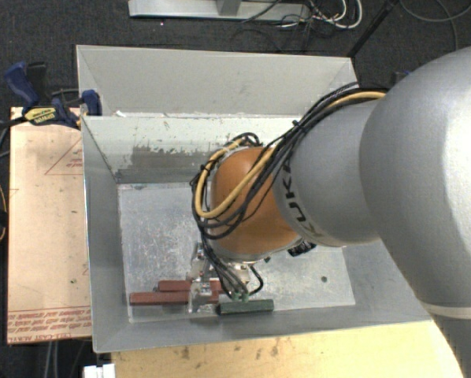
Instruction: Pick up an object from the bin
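At the bin's [101,235] near wall the gripper [208,291] sits low over red-brown bars [153,297] beside a green bar [247,306], open or closed cannot tell; bars look stiff and light, so grip mid-length across the narrow width.

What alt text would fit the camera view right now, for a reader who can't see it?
The arm's gripper is low in the grey bin, close to the wall at the view's lower edge, over the right ends of two red-brown bars. A green bar lies just to its right.
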You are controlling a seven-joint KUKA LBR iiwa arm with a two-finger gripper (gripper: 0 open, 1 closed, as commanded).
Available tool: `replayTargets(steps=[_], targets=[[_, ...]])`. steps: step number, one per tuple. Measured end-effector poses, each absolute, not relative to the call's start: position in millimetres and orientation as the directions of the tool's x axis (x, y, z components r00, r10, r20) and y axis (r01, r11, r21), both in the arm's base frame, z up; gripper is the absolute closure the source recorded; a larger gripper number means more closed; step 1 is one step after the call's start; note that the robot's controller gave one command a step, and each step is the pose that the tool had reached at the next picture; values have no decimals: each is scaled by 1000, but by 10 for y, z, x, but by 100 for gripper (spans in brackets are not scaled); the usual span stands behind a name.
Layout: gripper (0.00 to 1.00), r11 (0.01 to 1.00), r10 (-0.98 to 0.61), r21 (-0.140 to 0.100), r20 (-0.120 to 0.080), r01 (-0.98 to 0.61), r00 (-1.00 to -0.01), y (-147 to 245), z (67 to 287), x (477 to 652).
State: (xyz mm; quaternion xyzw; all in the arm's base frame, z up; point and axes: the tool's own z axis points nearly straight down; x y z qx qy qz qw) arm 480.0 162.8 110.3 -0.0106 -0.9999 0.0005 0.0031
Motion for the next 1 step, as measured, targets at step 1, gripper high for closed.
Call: replayTargets(steps=[1], targets=[[100, 1000, 21, 0, 2, 21, -1000, 1631, 1295, 4808]])
